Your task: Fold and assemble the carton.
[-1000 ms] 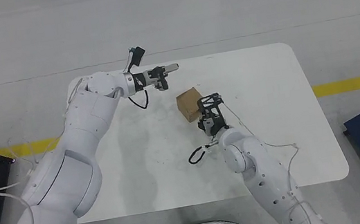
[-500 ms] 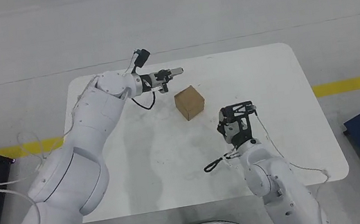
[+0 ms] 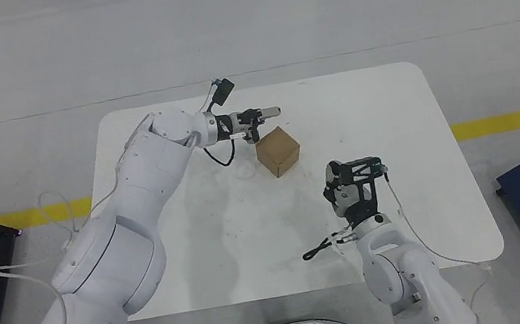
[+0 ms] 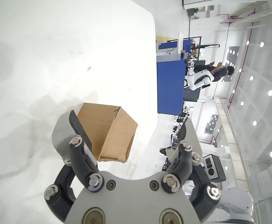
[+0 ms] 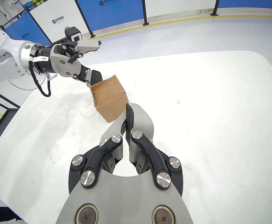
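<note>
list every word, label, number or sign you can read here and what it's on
The carton: no print on the faces that show.
The white tag on the left arm's wrist: a few characters, too small to read.
The partition panels behind the table: a logo beside one brand word, repeated from panel to panel; a brand name, so not quoted here.

Left arm: stretched far forward.
Left gripper [image 4: 130, 119]: fingers spread wide.
Right arm: bent, held nearer the body.
Right gripper [image 5: 128, 110]: fingers pressed together.
</note>
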You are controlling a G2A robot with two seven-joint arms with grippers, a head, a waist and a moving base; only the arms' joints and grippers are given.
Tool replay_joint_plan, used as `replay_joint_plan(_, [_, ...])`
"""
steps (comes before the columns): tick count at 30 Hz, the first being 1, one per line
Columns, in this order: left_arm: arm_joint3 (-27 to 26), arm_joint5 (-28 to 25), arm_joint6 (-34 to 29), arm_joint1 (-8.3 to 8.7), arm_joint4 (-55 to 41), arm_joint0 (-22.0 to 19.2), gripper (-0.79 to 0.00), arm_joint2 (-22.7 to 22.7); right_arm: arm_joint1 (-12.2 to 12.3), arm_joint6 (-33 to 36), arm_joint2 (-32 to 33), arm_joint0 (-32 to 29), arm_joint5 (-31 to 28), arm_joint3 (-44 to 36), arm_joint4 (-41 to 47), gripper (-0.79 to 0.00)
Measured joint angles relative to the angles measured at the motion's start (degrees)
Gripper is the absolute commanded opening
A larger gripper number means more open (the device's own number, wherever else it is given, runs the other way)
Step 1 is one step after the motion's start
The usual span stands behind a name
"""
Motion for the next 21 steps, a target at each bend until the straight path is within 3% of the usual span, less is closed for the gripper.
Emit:
replay_joint_plan(12, [0.0,0.0,0.0,0.0,0.0,0.0,0.0,0.0,0.0,0.0,0.0,0.0,0.0,0.0,0.0,-0.785])
replay_joint_plan(13, [0.0,0.0,0.0,0.0,0.0,0.0,0.0,0.0,0.0,0.0,0.0,0.0,0.1,-0.1,0.1,-0.696])
replay_joint_plan(14, [0.0,0.0,0.0,0.0,0.0,0.0,0.0,0.0,0.0,0.0,0.1,0.0,0.1,-0.5,0.3,-0.542])
replay_joint_plan(15, [0.0,0.0,0.0,0.0,0.0,0.0,0.0,0.0,0.1,0.5,0.1,0.0,-0.1,-1.0,0.6,-0.533])
replay_joint_plan(16, [0.0,0.0,0.0,0.0,0.0,0.0,0.0,0.0,0.1,1.0,0.0,0.1,-0.3,-1.1,0.8,-0.533])
replay_joint_plan(18, [0.0,0.0,0.0,0.0,0.0,0.0,0.0,0.0,0.1,1.2,0.0,0.2,-0.5,-1.1,0.8,-0.773])
replay_joint_plan(21, [0.0,0.0,0.0,0.01,0.0,0.0,0.0,0.0,0.1,1.0,-0.1,0.4,-0.7,-0.9,0.8,-0.785])
